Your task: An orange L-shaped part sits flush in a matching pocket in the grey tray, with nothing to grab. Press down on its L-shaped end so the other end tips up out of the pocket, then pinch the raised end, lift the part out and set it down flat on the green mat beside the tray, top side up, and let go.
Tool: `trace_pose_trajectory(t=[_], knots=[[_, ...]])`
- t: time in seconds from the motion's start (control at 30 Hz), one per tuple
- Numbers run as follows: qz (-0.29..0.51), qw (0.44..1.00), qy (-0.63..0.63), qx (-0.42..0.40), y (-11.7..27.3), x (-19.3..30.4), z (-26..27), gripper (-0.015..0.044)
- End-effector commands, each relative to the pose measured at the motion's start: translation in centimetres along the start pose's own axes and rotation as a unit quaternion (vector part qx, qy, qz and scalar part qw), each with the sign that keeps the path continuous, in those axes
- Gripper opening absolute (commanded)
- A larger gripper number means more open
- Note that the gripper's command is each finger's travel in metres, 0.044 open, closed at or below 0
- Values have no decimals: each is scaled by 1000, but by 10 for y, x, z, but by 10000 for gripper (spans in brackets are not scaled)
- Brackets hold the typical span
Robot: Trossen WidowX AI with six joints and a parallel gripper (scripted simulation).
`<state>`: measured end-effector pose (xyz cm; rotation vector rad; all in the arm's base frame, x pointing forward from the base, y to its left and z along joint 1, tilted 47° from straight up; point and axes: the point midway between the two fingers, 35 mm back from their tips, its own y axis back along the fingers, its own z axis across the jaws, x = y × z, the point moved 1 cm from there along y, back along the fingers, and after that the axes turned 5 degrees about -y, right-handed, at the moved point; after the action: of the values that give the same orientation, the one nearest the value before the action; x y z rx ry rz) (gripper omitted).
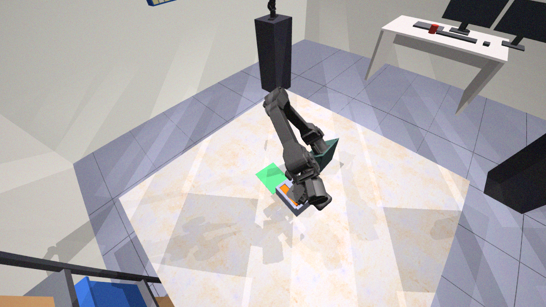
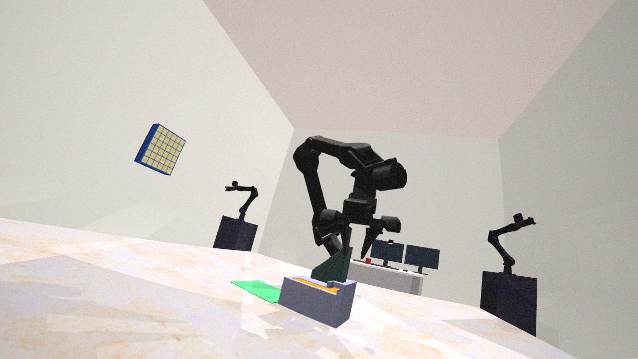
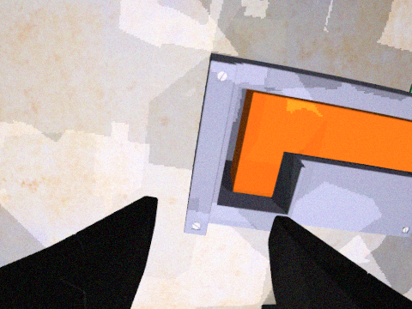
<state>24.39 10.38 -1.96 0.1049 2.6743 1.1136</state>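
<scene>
The orange L-shaped part [image 1: 284,188] [image 2: 312,284] [image 3: 275,137] lies in the pocket of the grey tray [image 1: 285,201] [image 2: 312,304] [image 3: 202,150]. In the wrist view its L-shaped end shows a dark gap between it and the pocket walls. Its other end is cut off there at the right edge. My gripper [image 2: 354,256] [image 3: 215,220] is open, pointing down, with nothing between its fingers. It hangs above the tray's L-end side. In the top view the arm hides the fingers and part of the tray. The green mat [image 1: 269,177] [image 2: 256,287] lies beside the tray and bears nothing.
The dark green wedge base [image 1: 330,154] [image 2: 332,268] of the arm stands behind the tray. A shelf with a blue bin [image 1: 110,293] is at the lower left in the top view. A white desk [image 1: 458,43] and dark pedestals [image 1: 273,53] [image 2: 508,299] stand farther off.
</scene>
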Motion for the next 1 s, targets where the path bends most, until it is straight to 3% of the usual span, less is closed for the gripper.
trace_pose_trajectory(t=[0.0,0.23,0.97], knots=[[-6,1000,7,6,-6,-2,-1,180],[-7,1000,7,8,-75,-3,-2,180],[-7,1000,7,8,-103,-3,-3,180]])
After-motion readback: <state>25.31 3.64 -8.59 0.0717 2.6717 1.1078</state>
